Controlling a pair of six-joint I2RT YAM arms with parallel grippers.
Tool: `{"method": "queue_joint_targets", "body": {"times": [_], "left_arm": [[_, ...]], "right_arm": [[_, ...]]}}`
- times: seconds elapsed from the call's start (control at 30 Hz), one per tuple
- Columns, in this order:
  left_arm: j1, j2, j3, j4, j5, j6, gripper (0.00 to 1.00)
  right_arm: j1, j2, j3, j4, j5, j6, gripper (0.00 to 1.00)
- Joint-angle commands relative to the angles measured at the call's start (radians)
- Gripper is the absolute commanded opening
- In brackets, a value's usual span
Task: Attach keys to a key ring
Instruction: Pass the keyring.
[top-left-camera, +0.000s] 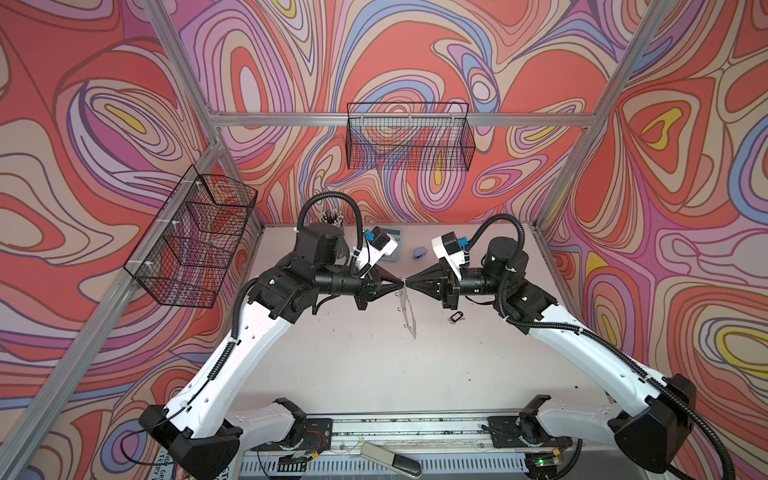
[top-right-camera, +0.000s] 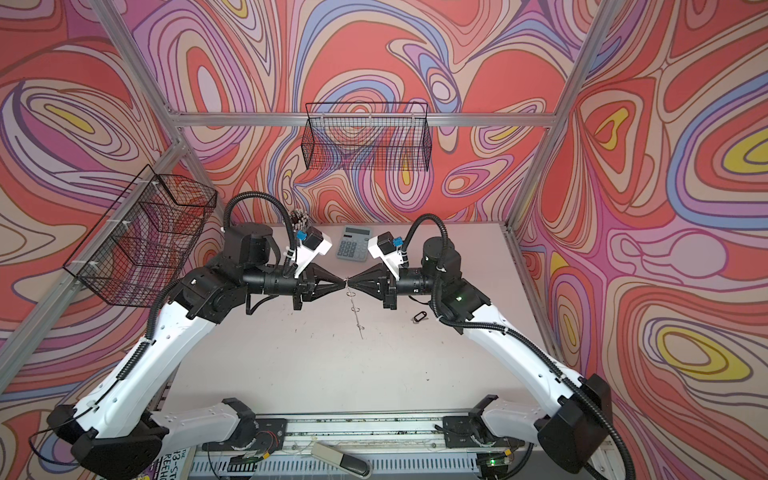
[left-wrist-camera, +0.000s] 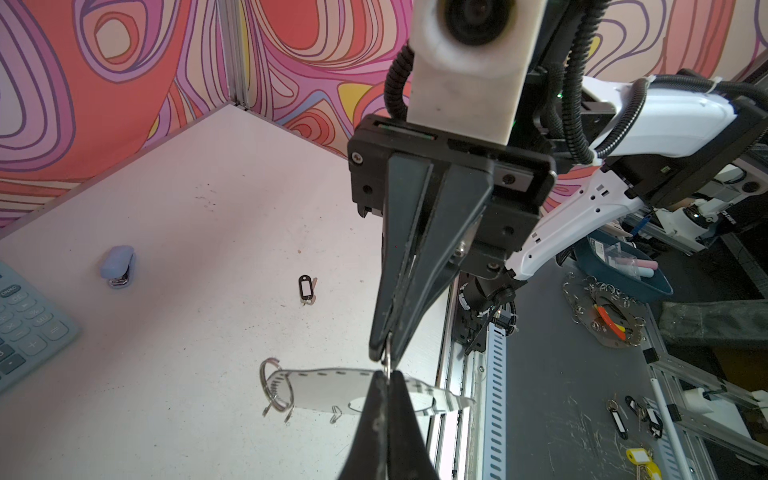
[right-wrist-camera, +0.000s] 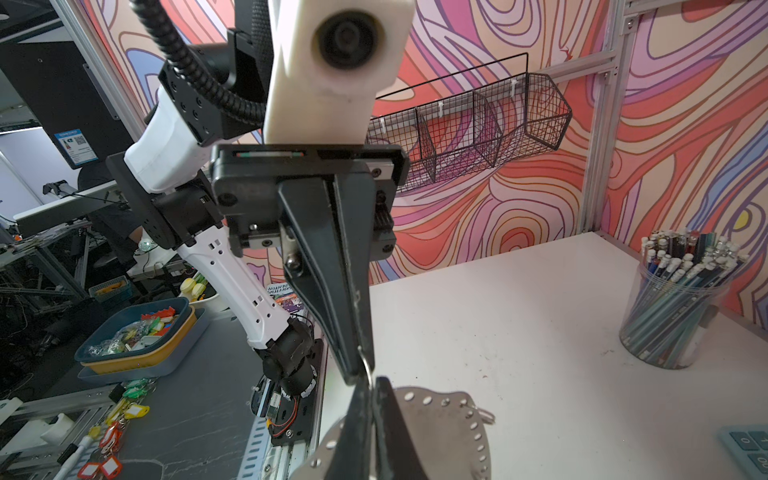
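The key ring (top-left-camera: 408, 312), a flat oval band with a dotted rim and small silver wire loops, hangs edge-on above the table's middle. My left gripper (top-left-camera: 401, 285) and right gripper (top-left-camera: 410, 284) meet tip to tip at its top. Both are shut on one wire loop (left-wrist-camera: 387, 360) of the band (left-wrist-camera: 324, 388). In the right wrist view the band (right-wrist-camera: 440, 428) spreads below my right gripper (right-wrist-camera: 371, 380). The keys (top-left-camera: 456, 316), a small silver key on a black tag with a pale window, lie on the table under the right arm, apart from both grippers, and also show in the left wrist view (left-wrist-camera: 305, 286).
A grey calculator (top-right-camera: 352, 248) and a blue stapler (left-wrist-camera: 118, 266) lie at the back of the table. A clear cup of pencils (right-wrist-camera: 677, 307) stands at the back left corner. Wire baskets hang on the back wall (top-left-camera: 409, 137) and left wall (top-left-camera: 195, 245).
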Motion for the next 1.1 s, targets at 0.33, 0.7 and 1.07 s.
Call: {"method": "queue_joint_targets", "body": {"times": [0.33,0.7,1.07], "left_arm": [[0.08,-0.111,-0.19,0.472,0.175,-0.264,0.26],[0.141,-0.096,-0.322,0.836,0.314,-0.51,0.29],[0.139,-0.069,-0.329,0.883,0.387,-0.553,0.27]], "right_arm": [[-0.002,-0.005,-0.14,0.455,-0.015,0.294,0.0],[-0.001,0.009,-0.134,0.586,-0.021,0.399,0.0],[-0.003,0.025,-0.119,0.627,-0.017,0.434,0.0]]}}
